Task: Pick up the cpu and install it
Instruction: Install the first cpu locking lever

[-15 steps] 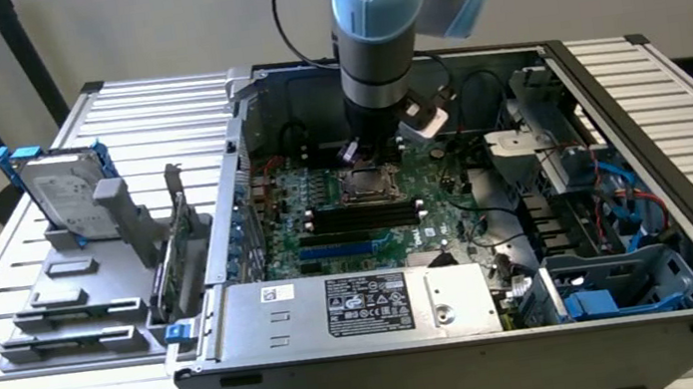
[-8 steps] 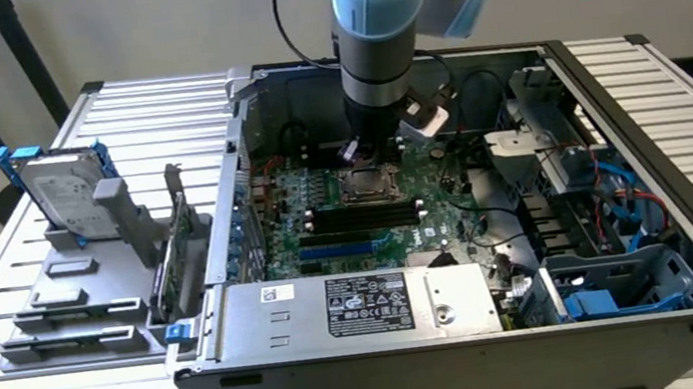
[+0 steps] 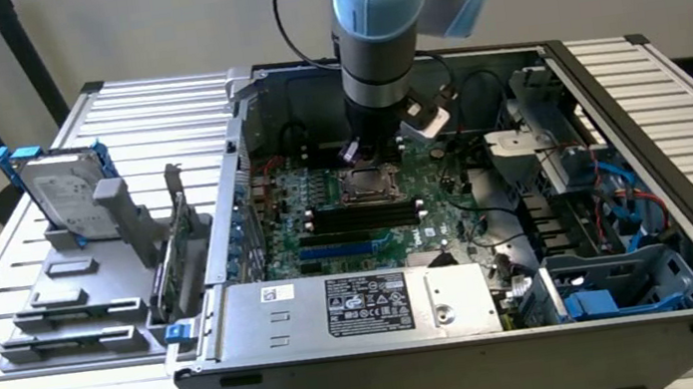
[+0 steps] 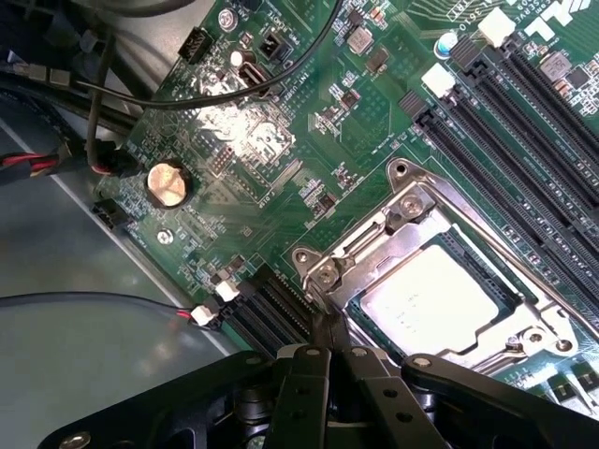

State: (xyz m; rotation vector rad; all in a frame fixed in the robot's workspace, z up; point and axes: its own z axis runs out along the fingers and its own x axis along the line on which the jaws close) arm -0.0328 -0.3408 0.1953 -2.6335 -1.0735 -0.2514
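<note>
The cpu [image 4: 426, 299], a flat square chip with a silver-grey top, lies inside the metal socket frame [image 4: 374, 234] on the green motherboard. My gripper [image 4: 328, 332] is shut, with its black fingers pressed together and nothing between them. Its tips sit at the corner of the socket frame, just beside the cpu. In the exterior view the gripper [image 3: 362, 157] hangs at a slight tilt into the open computer case, right over the socket [image 3: 370, 186].
Black memory slots [image 3: 364, 217] run beside the socket. The power supply [image 3: 348, 305] fills the case's near side and cables [image 3: 498, 225] crowd the exterior view's right. A hard drive in a blue frame [image 3: 58, 192] stands on a grey fixture outside the case. A coin battery [image 4: 168, 182] sits on the board.
</note>
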